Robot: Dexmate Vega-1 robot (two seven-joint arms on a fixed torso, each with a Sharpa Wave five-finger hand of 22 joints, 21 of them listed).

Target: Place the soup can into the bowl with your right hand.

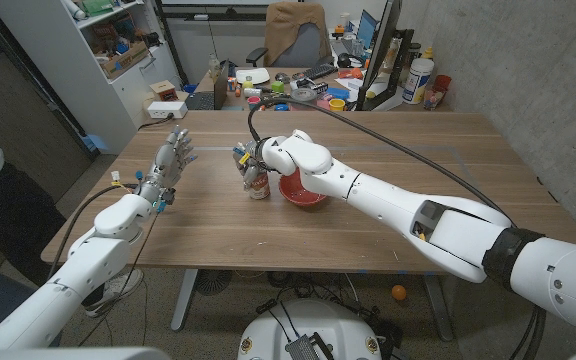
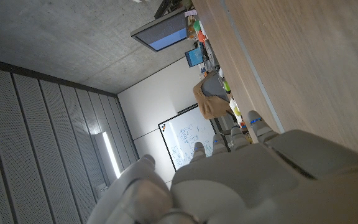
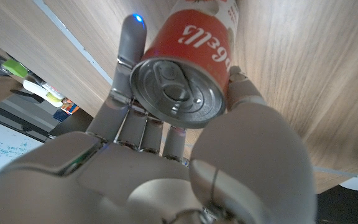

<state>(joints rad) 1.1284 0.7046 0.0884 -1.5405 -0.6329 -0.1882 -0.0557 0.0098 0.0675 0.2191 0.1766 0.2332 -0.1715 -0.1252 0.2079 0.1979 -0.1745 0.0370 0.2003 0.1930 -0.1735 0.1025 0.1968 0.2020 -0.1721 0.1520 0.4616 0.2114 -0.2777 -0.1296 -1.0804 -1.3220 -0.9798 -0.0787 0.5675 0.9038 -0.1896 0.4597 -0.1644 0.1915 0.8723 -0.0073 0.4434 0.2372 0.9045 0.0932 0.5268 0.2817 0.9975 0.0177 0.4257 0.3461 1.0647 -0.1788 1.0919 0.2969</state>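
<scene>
Head view: at frame centre the right hand (image 1: 253, 160) clamps the can (image 1: 258, 185), standing on the bench (image 1: 418, 160) just beside the bowl (image 1: 303, 192); left hand (image 1: 173, 158) is raised, spread, holding nothing. Right wrist view: fingers (image 3: 129, 43) wrap the can (image 3: 188, 68), so it looks like the grasp step, and next comes lifting over the rim.

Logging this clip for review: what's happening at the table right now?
The right hand is at the soup can, which stands on the wooden table just left of the red bowl. The right wrist view shows its fingers and thumb either side of the can, apparently gripping it. The can isn't in the bowl yet. The left hand is raised, fingers apart, holding nothing.
</scene>
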